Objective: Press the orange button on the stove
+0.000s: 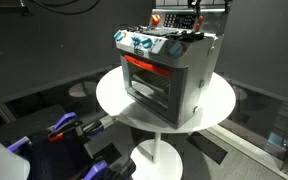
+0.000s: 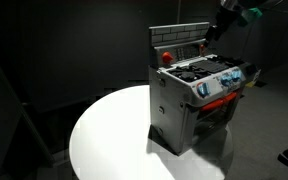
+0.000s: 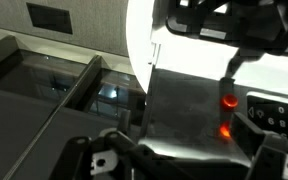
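A grey toy stove [image 1: 169, 75] with a red oven door handle stands on a round white table [image 1: 219, 105]; it also shows in the other exterior view [image 2: 189, 105]. The orange button [image 1: 156, 18] sits on the stove's upright back panel, seen in both exterior views [image 2: 166, 56]. My gripper [image 2: 208, 38] hangs above the stove's back edge, with one fingertip right at the button; it is near the top edge in an exterior view [image 1: 196, 12]. In the wrist view the button [image 3: 229, 101] glows ahead of my gripper [image 3: 184, 142], whose fingers stand apart and hold nothing.
The stove top carries blue knobs and black burners [image 2: 219, 75]. The round table [image 2: 104, 135] has a bare white surface beside the stove. Dark curtains surround the scene. Blue and black equipment [image 1: 59, 130] sits low beside the table's pedestal.
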You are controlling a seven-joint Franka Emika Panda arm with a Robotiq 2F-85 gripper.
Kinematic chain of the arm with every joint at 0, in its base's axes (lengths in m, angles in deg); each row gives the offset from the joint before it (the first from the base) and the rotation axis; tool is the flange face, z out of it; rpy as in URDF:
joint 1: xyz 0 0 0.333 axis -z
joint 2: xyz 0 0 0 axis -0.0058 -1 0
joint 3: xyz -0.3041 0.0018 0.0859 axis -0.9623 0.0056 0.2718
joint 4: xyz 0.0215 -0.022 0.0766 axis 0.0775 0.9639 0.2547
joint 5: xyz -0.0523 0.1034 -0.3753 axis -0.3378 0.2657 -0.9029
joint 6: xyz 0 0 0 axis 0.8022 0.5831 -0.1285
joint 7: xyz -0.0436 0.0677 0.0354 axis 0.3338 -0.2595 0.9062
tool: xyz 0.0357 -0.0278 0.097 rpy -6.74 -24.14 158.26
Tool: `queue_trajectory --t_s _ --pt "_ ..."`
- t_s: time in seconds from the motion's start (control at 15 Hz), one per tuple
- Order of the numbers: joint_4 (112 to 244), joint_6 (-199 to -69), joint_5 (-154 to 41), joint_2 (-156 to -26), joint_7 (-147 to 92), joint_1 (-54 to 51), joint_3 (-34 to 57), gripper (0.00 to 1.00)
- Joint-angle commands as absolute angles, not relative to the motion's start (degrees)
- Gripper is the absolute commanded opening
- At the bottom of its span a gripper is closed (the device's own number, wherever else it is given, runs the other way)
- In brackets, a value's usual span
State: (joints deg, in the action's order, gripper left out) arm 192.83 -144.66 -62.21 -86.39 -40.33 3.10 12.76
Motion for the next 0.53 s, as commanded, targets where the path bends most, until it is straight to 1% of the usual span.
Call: queue_trajectory --t_s 0.0,0.47 --pt "191.88 -144.19 -63.23 -86.48 -38.58 2.51 12.29 1.0" --pt "191.39 -144.69 -63.65 -87.06 -38.41 2.44 12.17 1.0"
